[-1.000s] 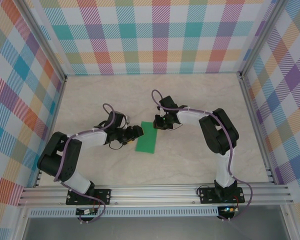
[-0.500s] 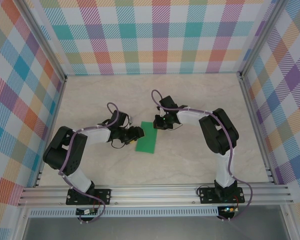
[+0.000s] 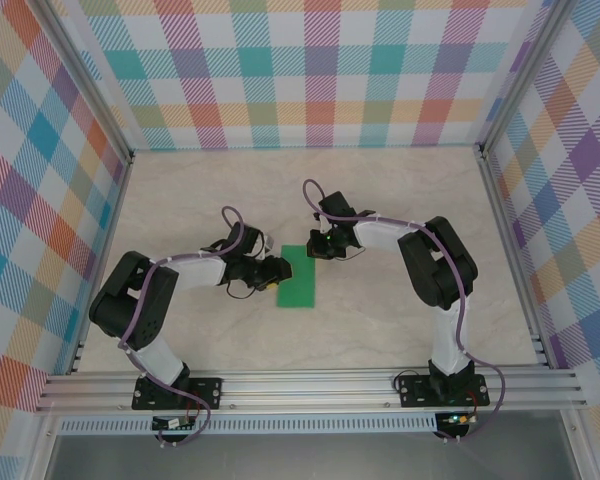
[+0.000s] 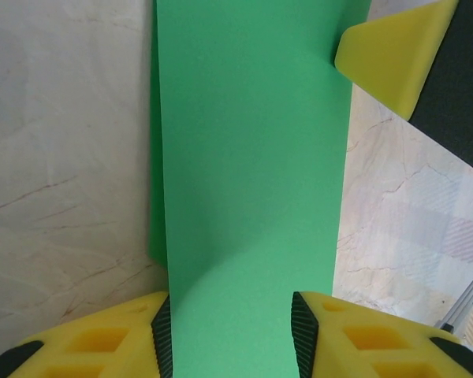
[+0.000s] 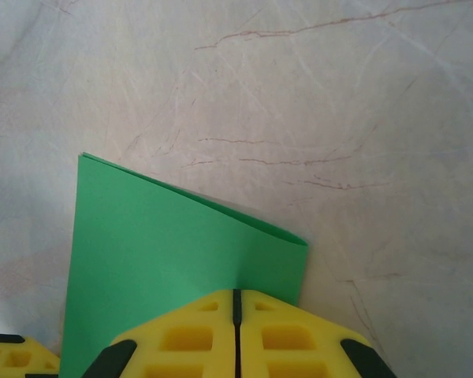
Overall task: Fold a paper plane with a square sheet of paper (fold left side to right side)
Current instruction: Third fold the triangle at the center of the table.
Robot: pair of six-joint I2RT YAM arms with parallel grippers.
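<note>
Two layers to the square sheet of paper [image 3: 298, 277], folded into a narrow green strip, flat on the tabletop [image 3: 400, 200], lower layer peeking out along one long edge. On the sheet's far end, right gripper [image 5: 236, 298], jaws pressed tight together, tips down by a corner. Over the sheet's left side, left gripper [image 4: 231, 335], jaws partly apart, one fingertip [image 4: 162, 339] at either long edge; possibly touching the paper, hard to tell from here.
</note>
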